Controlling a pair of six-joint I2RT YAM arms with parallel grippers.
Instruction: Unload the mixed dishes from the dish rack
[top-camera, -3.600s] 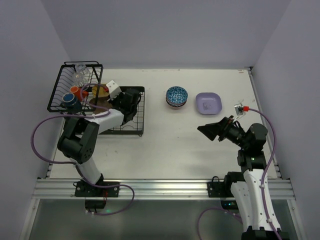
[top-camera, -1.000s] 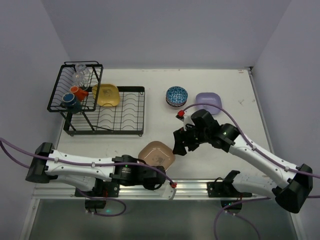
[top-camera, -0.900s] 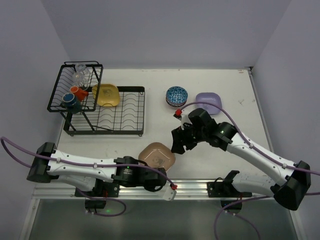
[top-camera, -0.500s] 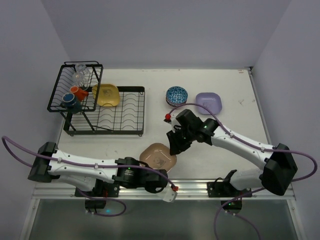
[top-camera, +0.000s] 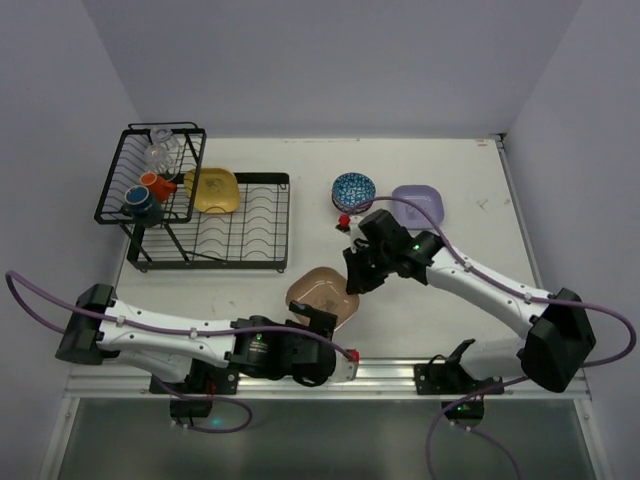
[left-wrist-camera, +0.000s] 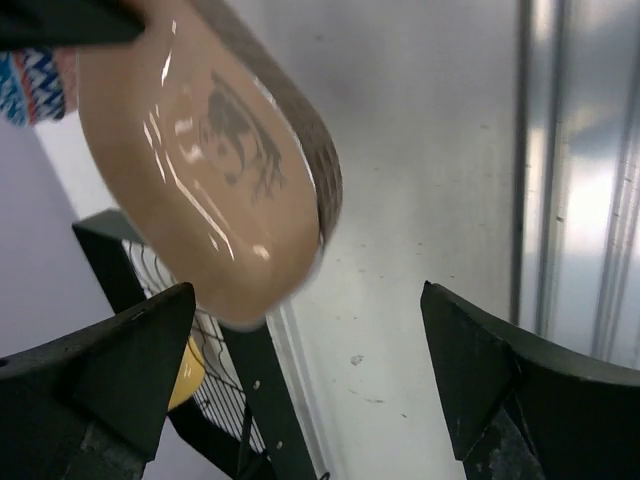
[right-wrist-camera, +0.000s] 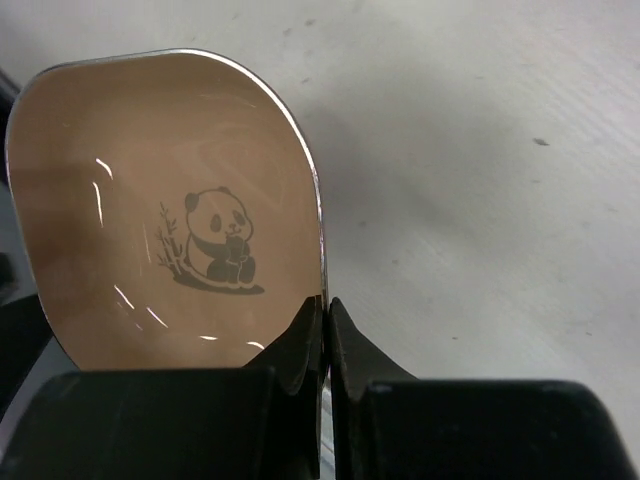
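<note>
A tan plate (top-camera: 322, 293) with a panda print (right-wrist-camera: 215, 240) hangs tilted over the table's near middle. My right gripper (top-camera: 354, 281) is shut on its right rim, the jaws pinching the edge in the right wrist view (right-wrist-camera: 325, 312). Just below the plate, my left gripper (top-camera: 312, 325) stands open (left-wrist-camera: 310, 370), its fingers (left-wrist-camera: 105, 375) wide apart and clear of the plate (left-wrist-camera: 200, 160). The black dish rack (top-camera: 245, 262) at the left holds a yellow plate (top-camera: 212, 188), an orange mug (top-camera: 152, 182), a dark mug (top-camera: 140, 204) and clear glasses (top-camera: 160, 150).
A blue-white bowl (top-camera: 352, 190) and a lavender plate (top-camera: 418, 205) sit on the table at the back right. The aluminium rail (top-camera: 400, 368) runs along the near edge. Purple cables loop beside both arms.
My left gripper has let go of the tan plate and opened wide. My right gripper has closed on the plate's rim, and the plate has shifted slightly right and away.
</note>
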